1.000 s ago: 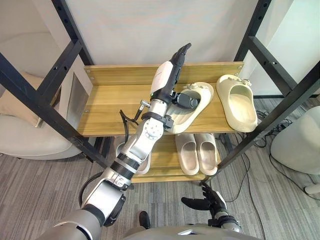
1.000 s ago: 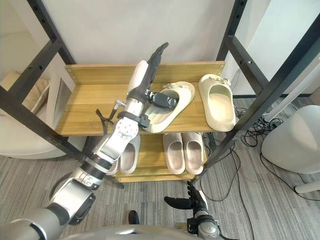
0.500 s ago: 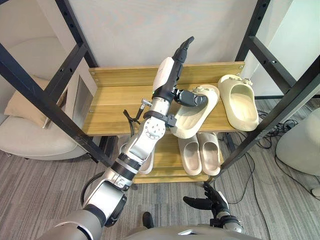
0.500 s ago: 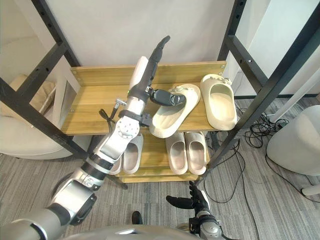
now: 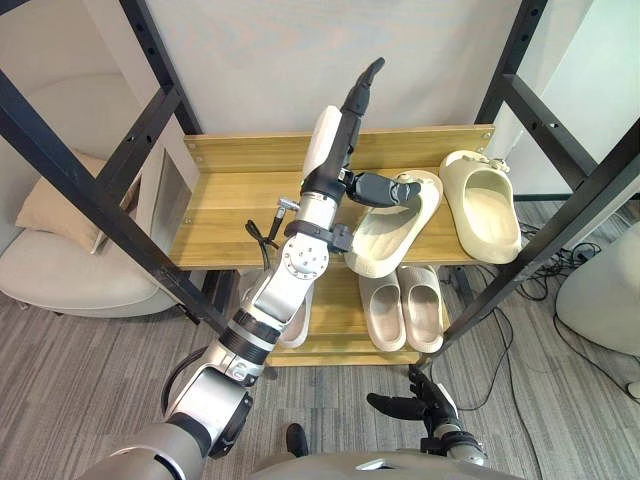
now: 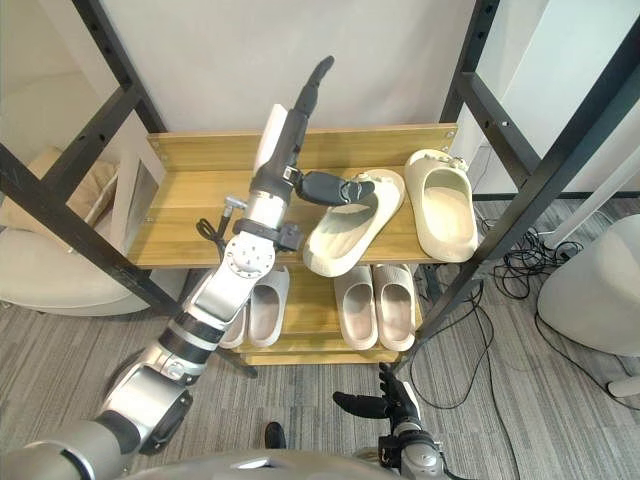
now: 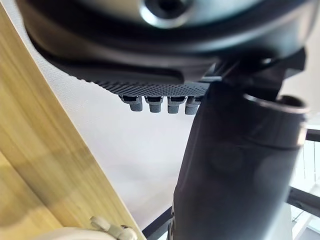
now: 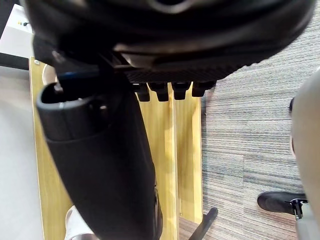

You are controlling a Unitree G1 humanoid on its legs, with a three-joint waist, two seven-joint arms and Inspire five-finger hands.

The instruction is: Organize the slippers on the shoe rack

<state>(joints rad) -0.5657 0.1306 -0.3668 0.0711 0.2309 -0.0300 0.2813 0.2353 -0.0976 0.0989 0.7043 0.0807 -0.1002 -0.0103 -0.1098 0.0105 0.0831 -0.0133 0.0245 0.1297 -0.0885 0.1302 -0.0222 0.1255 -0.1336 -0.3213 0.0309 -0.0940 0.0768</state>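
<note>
Floor: grey ribbed carpet [image 5: 90,400] in front of the rack.
Right hand [image 5: 412,405]: low over the carpet, nearest the camera; fingers loosely spread and holding nothing.
Shoe rack [image 5: 225,205]: 2 wooden shelves in a black metal frame.
Lower shelf [image 5: 335,330]: pair of beige slippers [image 5: 402,305] lies side by side with toes toward the back. 2 pale slippers lie to their left, partly hidden behind the left arm.
Angled slipper [image 5: 392,228]: cream, on the upper shelf right of centre. It lies on a slant, with its heel past the shelf's front edge and its toe turned toward the back right.
Left hand [image 5: 328,150]: raised over the upper shelf, fingers straight and pointing up toward the wall. The thumb [image 5: 385,188] reaches sideways onto the angled slipper's strap. It seems to rest on the strap rather than hook round it, though this is hard to tell.
Straight slipper [image 5: 485,205]: cream, flat at the upper shelf's right end, toe toward the back, close beside the angled slipper's toe.
Beside the rack: beige cushion [image 5: 55,205] on a pale seat [image 5: 55,275], off to the left.
Back: white wall [image 5: 260,60] behind the upper shelf.
</note>
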